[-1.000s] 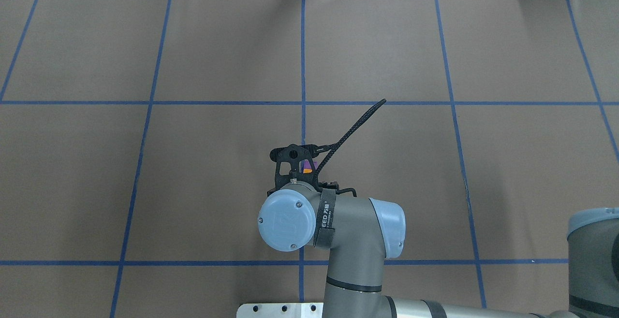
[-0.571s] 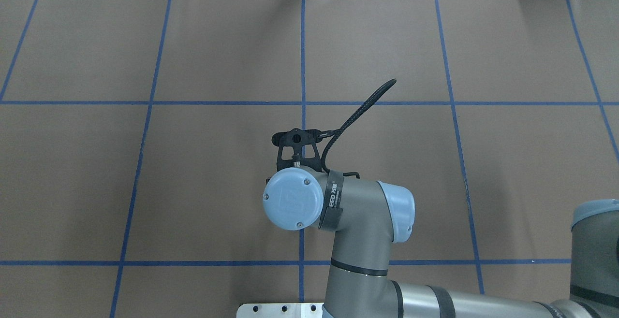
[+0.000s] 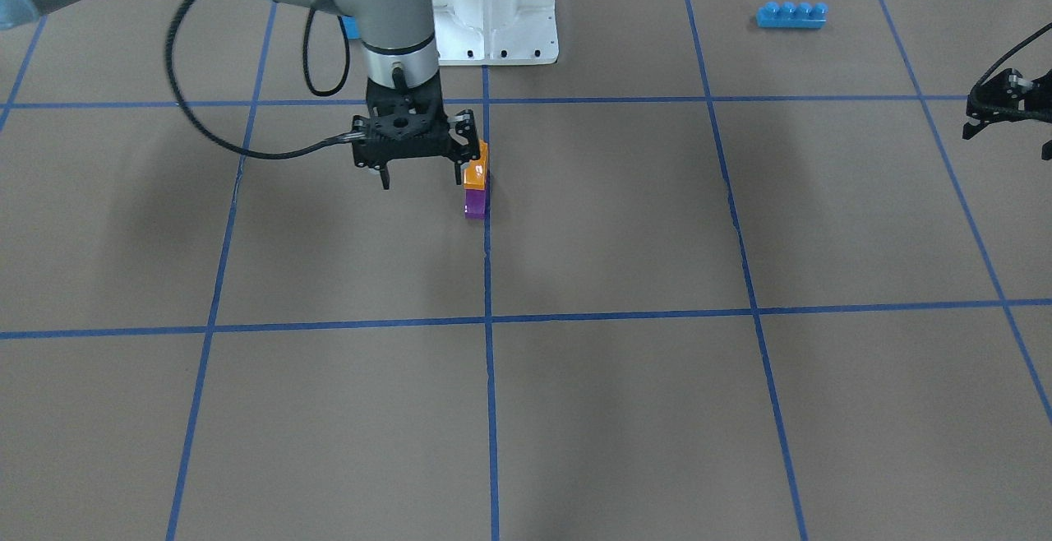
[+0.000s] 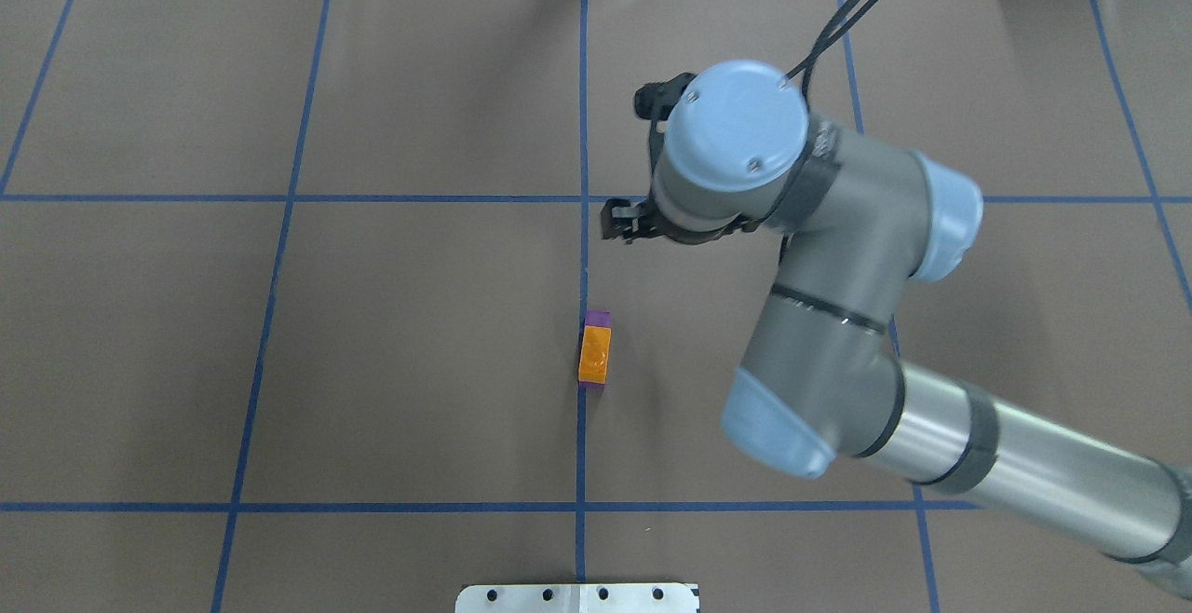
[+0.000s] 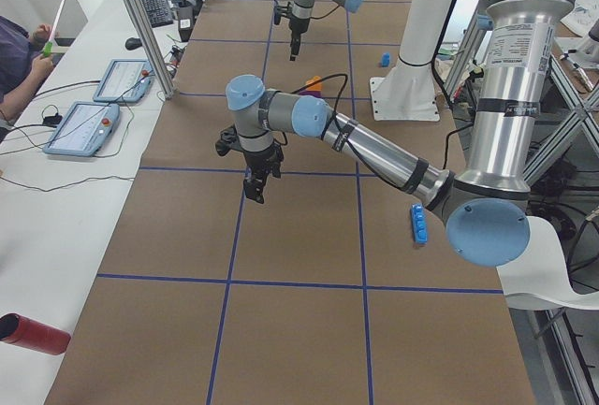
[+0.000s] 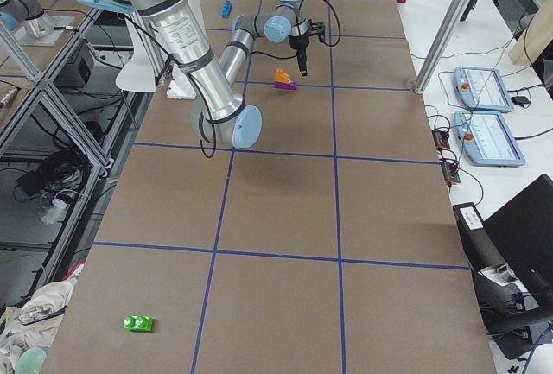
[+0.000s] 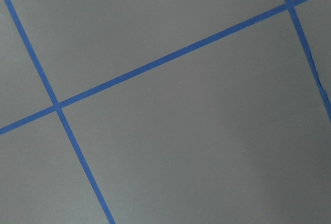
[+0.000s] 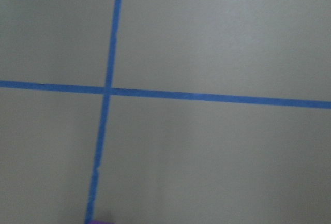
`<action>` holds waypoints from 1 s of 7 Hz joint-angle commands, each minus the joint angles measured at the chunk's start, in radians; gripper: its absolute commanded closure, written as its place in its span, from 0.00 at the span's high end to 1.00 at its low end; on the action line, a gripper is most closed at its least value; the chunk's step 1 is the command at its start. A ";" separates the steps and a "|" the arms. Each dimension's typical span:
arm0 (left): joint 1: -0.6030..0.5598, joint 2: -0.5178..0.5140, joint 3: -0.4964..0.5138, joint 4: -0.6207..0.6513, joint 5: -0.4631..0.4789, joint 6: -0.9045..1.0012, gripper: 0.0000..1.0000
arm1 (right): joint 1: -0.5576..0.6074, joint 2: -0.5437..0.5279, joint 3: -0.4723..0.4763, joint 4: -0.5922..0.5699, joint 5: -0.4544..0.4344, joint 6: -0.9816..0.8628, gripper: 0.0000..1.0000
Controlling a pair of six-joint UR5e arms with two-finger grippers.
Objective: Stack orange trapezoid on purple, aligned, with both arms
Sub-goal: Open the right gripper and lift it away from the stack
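Note:
The orange trapezoid sits on the purple brick, lined up, on a blue tape line at the table's middle. The stack also shows in the front view, orange over purple. My right gripper is open and empty. It hangs raised above and beyond the stack, apart from it. In the overhead view the wrist mostly hides it. My left gripper is far off to the side, cut by the frame edge, with its fingers apart and empty. A purple sliver shows at the bottom of the right wrist view.
A long blue four-stud brick lies near the white base pedestal. A small blue brick lies beside the pedestal. A green brick lies at the table's right end. A red cylinder lies at the left end.
My right arm was low over the stack with the bricks between its fingers. It has let go, risen and moved just beyond the stack. The stack now shows whole.

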 commanded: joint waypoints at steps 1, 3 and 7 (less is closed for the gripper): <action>-0.048 0.008 0.061 -0.027 0.006 0.006 1.00 | 0.303 -0.240 0.096 0.007 0.259 -0.359 0.99; -0.123 0.009 0.073 -0.044 0.000 0.033 1.00 | 0.549 -0.426 0.070 0.007 0.349 -0.811 0.99; -0.307 0.009 0.190 -0.052 -0.005 0.320 1.00 | 0.886 -0.643 -0.074 0.011 0.481 -1.246 1.00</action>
